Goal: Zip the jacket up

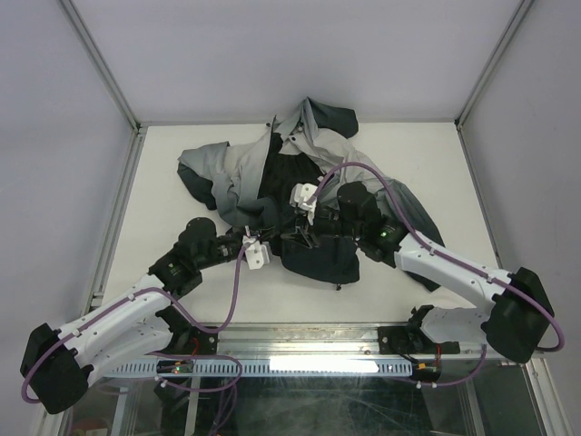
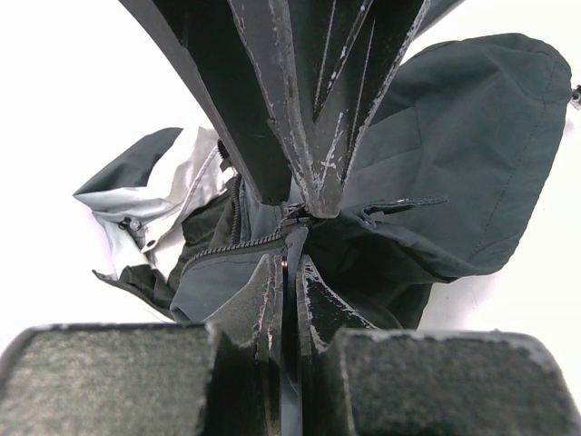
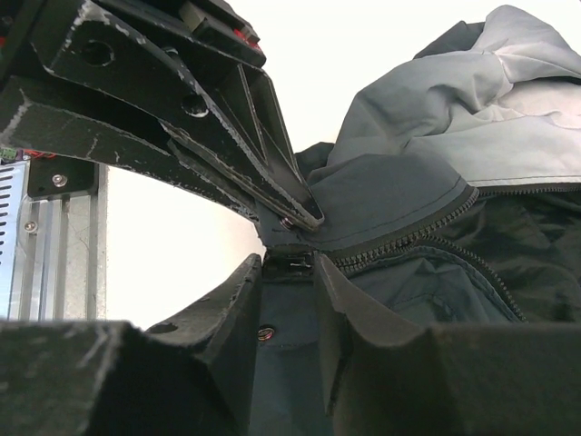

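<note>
The jacket (image 1: 231,173) lies crumpled on the white table (image 1: 427,154), light grey at the back left and dark teal-black (image 1: 322,259) at the front. Its front is open, and zipper teeth (image 3: 408,238) run off to the right. My left gripper (image 1: 280,241) is shut on the thin fabric edge (image 2: 290,272) just below the zipper slider (image 2: 296,218). My right gripper (image 1: 304,234) meets it from the opposite side. Its fingers close on the slider (image 3: 290,262). In the right wrist view the left gripper's tips (image 3: 295,216) pinch the dark fabric (image 3: 390,195) right above my right gripper (image 3: 289,265).
White enclosure walls and metal frame posts (image 1: 109,82) surround the table. A metal rail with cables (image 1: 300,350) runs along the near edge. A sleeve (image 1: 418,227) trails under the right arm. A snap button (image 3: 264,333) sits on the hem.
</note>
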